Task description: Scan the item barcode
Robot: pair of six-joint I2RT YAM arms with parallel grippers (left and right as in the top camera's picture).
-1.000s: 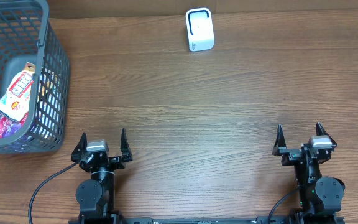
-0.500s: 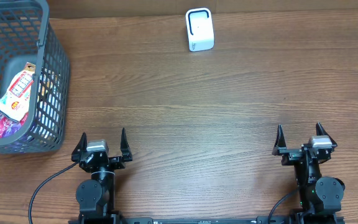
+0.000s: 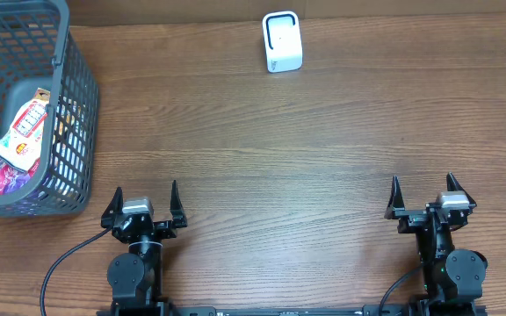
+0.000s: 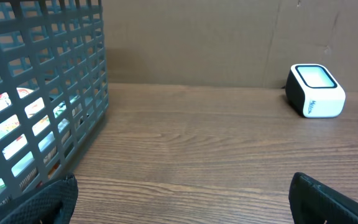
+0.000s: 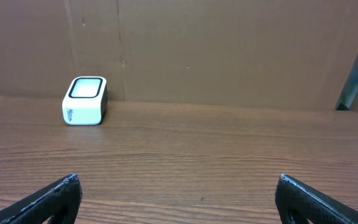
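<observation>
Basket (image 3: 75, 123) cut off at left edge; packets (image 3: 26, 125) inside partly hidden.

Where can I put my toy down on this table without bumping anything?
The big bare stretch of table between the basket, the white scanner, the left gripper and the right gripper is free. So is the wood right of the scanner. Only the basket's inside is crowded, with snack packets.

the scanner (image 3: 282, 41) is a small white box with a dark-rimmed pale window on its upper face, standing upright on the table (image 3: 323, 149). well to its left, and nearer the arms than it is, a white packet (image 3: 26, 127) with red and orange print leans tilted inside the grey basket (image 3: 73, 132), over a pink packet (image 3: 3, 178).
</observation>
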